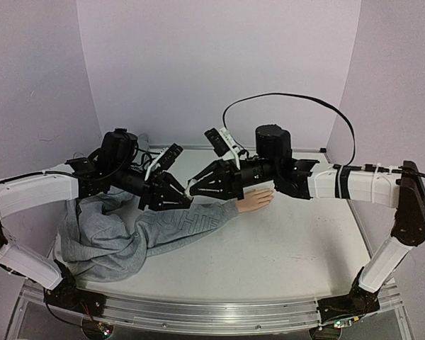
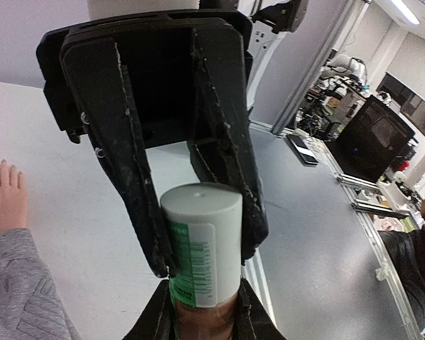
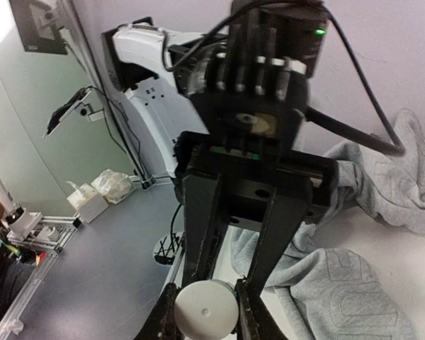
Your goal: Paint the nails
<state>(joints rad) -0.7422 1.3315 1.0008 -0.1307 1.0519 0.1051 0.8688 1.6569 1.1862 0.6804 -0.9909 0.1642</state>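
Left end effector (image 2: 205, 255) and right end effector (image 3: 207, 312) both clench the bottle (image 2: 202, 244) above the sleeve (image 1: 198, 216); the nails (image 2: 0, 166) at the sleeve's end look bare, so I judge all painting remains.

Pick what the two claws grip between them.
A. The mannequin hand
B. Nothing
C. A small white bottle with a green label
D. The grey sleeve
C: the left wrist view shows the small white bottle, green label on its side, clamped at its white end by the right claw and at the other end by the left claw.
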